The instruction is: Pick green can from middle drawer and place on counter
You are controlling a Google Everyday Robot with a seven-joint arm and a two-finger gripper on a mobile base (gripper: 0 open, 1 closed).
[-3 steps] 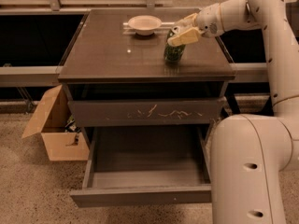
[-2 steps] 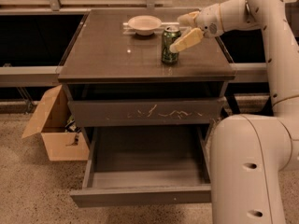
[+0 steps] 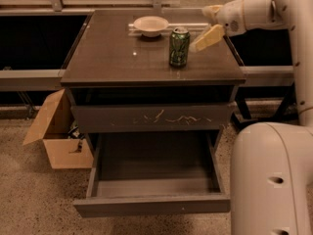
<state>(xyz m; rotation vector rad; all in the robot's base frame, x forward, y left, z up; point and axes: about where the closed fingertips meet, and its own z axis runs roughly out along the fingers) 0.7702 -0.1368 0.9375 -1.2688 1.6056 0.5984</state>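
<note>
Speckled floor (image 3: 39,199) under a dark cabinet (image 3: 216,136), with a window ledge and rail along the back. Far left on the floor, an open cardboard box (image 3: 51,136), tucked against the cabinet's side. Low in the middle, the drawer (image 3: 154,168), pulled well out and bare inside, no can in it. Just above, a shut drawer front (image 3: 151,117) marked with pale scratches. Up top, the counter (image 3: 112,58), with a white bowl (image 3: 150,24) near its back edge. Right of the bowl and nearer the front, the can (image 3: 179,46): upright on the counter, apart from the bowl, silver top and tab showing. Further right, the gripper (image 3: 203,28), hanging over the counter's right part on a white arm (image 3: 254,13) reaching in from that side. Fingers spread and holding nothing, the lower one just beside the can's right flank, seemingly not touching.

Seems placed already, with only the retreat left. To do that well:

- Keep the fingers wide.
- Pull away up and to the right, off the can rather than across it, or risk clipping it with the near finger and tipping it.
- Go slowly at first, faster only once well apart.
- Stay off the bowl too.

No call for a second grip — sits flat and well in from the edge, by the look of it. Nothing in the task about shutting the drawer.
</note>
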